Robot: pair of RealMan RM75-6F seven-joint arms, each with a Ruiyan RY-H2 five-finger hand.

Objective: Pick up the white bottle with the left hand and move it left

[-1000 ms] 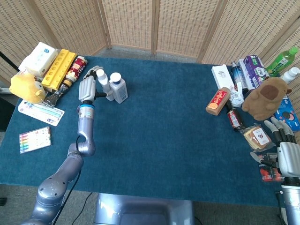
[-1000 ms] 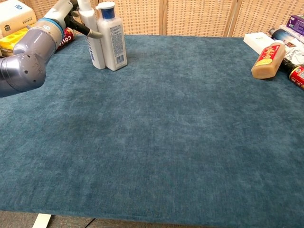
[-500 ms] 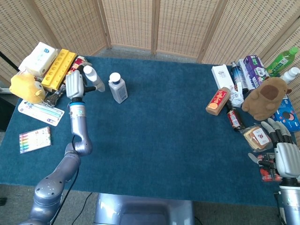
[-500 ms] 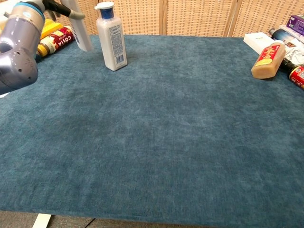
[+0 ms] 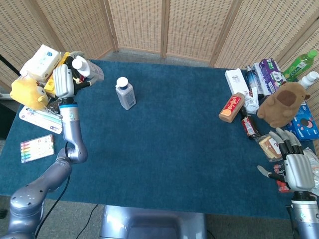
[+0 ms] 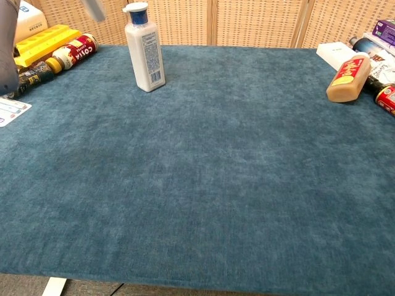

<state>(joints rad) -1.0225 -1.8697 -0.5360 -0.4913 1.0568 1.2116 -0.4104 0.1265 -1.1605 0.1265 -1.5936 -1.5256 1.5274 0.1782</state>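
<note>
Above the counter's [image 5: 169,149] left edge, left hand [image 5: 63,81] grasps the tilted white bottle [image 5: 87,69]; right hand [image 5: 294,169], fingers spread, holds nothing.

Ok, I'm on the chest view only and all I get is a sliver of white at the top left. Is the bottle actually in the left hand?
Observer: Yes, the left hand holds the white bottle, lifted and tilted, cap toward the camera.
Operator: What's under it?
Observer: It hangs over the table's left edge, by the yellow tray.
Operator: And the right hand?
Observer: The right hand holds nothing, fingers spread, at the table's right edge.
</note>
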